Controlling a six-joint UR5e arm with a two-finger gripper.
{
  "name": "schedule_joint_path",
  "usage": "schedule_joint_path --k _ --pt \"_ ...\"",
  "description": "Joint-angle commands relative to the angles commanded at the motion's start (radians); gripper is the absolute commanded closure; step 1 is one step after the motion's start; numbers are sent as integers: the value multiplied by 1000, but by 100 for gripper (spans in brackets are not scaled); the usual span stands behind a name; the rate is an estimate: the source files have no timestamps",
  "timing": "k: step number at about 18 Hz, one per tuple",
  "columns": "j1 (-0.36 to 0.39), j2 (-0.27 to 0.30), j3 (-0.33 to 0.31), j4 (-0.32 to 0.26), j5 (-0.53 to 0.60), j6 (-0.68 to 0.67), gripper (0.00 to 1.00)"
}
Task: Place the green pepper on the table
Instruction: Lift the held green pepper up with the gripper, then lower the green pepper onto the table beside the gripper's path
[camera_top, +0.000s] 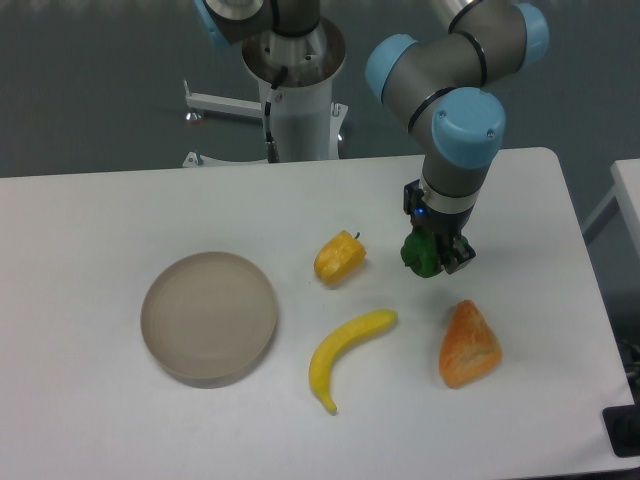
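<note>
Lighting over my table (90, 420) is pretty even and bright, soft overhead stuff, so the shadows are faint and hug the plate (209, 316), the banana (345, 350) and the spot under my gripper (432, 255). The picture's a bit soft and low-res, and the white top looks slightly washed out. There's a mild sheen on my blue joint caps (467, 122) and no hard glare.

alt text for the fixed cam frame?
The gripper holds the green pepper well above the white table. On the table lie a yellow pepper, banana, orange wedge-shaped food and empty plate.
</note>
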Motion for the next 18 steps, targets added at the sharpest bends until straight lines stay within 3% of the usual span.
schedule_joint_path --k 5,8,10,14,18 --pt "20 -2 -2 -3 -5 2 85" --pt "47 3 -34 0 -3 44 85" --pt "80 18 -90 11 -3 81 86" --pt "155 75 -215 20 -6 302 86" --pt "170 77 -302 109 -3 362 83"
